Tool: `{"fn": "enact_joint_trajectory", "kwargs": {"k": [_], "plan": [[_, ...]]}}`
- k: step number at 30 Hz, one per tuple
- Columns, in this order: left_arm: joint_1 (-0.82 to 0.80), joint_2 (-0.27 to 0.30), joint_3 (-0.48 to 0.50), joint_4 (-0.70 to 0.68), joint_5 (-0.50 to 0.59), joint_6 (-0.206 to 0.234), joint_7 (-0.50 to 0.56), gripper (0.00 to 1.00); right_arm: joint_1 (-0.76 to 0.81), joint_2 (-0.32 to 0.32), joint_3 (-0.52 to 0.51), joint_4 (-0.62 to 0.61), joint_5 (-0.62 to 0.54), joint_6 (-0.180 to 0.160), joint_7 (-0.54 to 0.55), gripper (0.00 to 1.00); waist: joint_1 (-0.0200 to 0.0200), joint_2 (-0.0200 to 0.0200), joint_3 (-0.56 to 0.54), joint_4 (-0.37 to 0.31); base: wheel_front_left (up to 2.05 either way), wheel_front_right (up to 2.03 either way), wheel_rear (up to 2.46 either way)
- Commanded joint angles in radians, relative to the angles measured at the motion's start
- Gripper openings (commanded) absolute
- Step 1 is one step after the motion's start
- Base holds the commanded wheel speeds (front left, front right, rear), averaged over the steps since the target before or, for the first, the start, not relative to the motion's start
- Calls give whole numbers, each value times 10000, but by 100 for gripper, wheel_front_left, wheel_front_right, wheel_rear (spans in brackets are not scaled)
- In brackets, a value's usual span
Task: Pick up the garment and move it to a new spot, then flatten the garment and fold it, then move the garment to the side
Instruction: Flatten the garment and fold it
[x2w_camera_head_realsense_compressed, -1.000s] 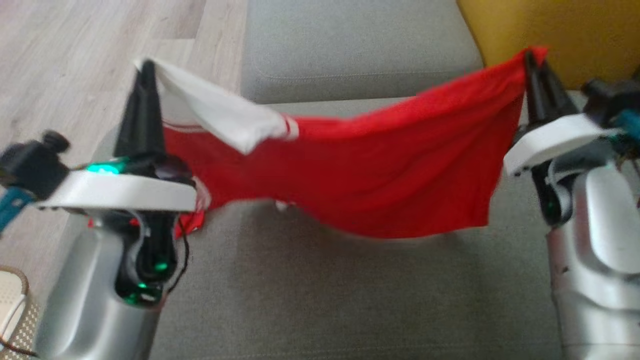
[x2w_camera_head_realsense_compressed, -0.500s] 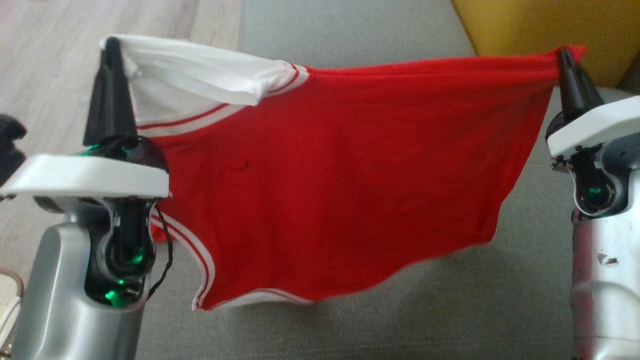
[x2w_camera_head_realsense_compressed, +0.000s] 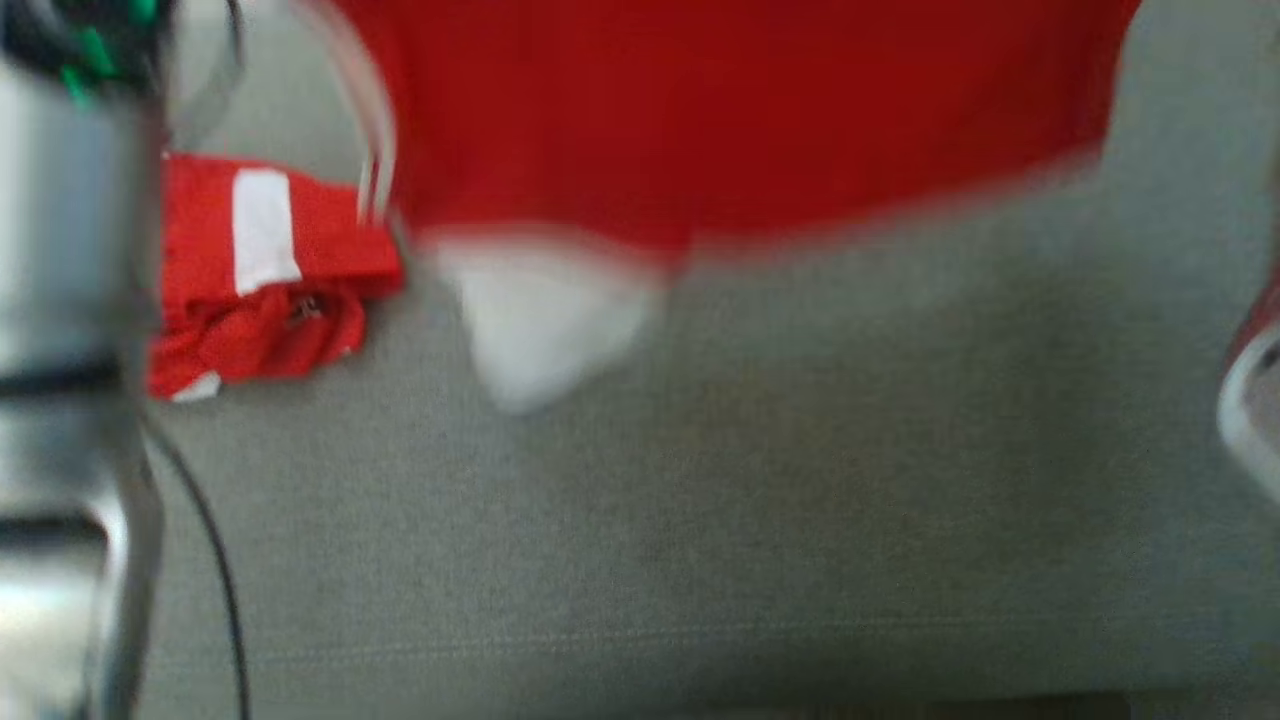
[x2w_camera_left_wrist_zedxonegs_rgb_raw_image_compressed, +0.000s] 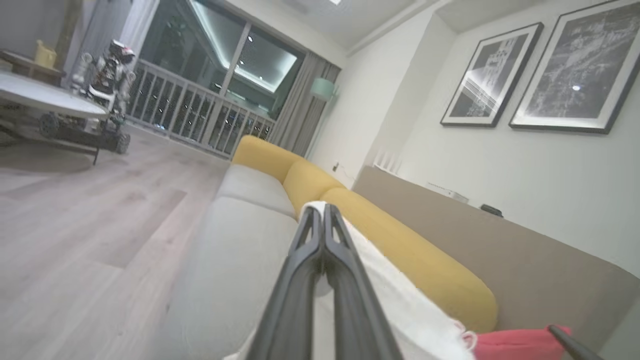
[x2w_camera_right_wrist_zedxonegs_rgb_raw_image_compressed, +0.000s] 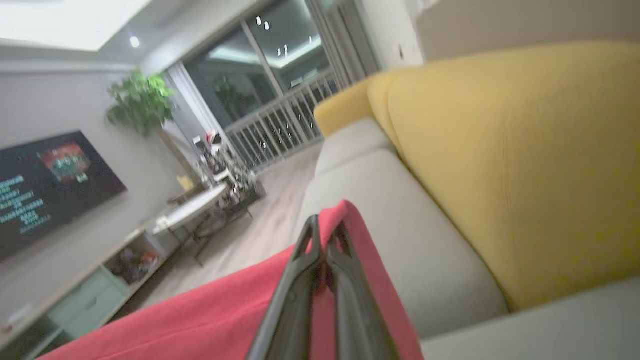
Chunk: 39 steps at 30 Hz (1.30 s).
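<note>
A slip could be caused by the thin pinch at each corner: if the red garment (x2w_camera_head_realsense_compressed: 740, 110) is swung or stretched too hard, an edge may be pulled free and the cloth dropped in a heap on the sofa seat (x2w_camera_head_realsense_compressed: 700, 520). It could also be laid over the second red-and-white cloth (x2w_camera_head_realsense_compressed: 270, 280) lying at nine o'clock in the head view, and the two tangled. The left tool (x2w_camera_left_wrist_zedxonegs_rgb_raw_image_compressed: 321, 210) is seen fully closed on the white sleeve edge, the right tool (x2w_camera_right_wrist_zedxonegs_rgb_raw_image_compressed: 326, 229) fully closed on a red corner. The garment is held hanging across twelve o'clock; whether its sleeve touches the seat cannot be told through the blur
</note>
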Motion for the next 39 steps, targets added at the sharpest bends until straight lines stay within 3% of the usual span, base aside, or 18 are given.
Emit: {"fn": "enact_joint_trajectory", "kwargs": {"k": [1, 6, 12, 20, 26, 31, 39], "plan": [[-1186, 327, 292, 188, 246, -146, -321, 0, -1289, 36, -119, -245, -275, -2, -507, 0, 0, 0, 1755, 450, 0, 0, 0], [-4061, 152, -77, 2129, 1267, -800, -1878, 0, -3951, 36, -658, 613, -816, -2, -2932, 0, 0, 0, 2637, 743, 0, 0, 0], [-4950, -231, -516, 3663, 1765, -1474, -3166, 0, -4068, -34, -434, 2000, -449, -2, -4241, 0, 0, 0, 2967, 851, 0, 0, 0], [-2717, -929, -975, 5298, 1536, -2229, -3616, 0, -1679, -537, -1145, 3695, -618, -2, -4310, 0, 0, 0, 2700, 1130, 0, 0, 0], [101, -1468, -1196, 5985, 1175, -2564, -3779, 0, 1131, -706, -615, 3995, -1090, -2, -4218, 0, 0, 0, 1541, 1558, 0, 0, 0], [2332, -1543, -1916, 6233, 1871, -2665, -3791, 0, 2933, -809, -515, 4057, -1258, -2, -3893, 0, 0, 0, 434, 1579, 0, 0, 0], [4013, -1207, -2936, 6502, 2669, -2806, -3792, 0, 4328, -863, -236, 4076, -1781, -2, -3445, 0, 0, 0, -665, 1532, 0, 0, 0]]}}
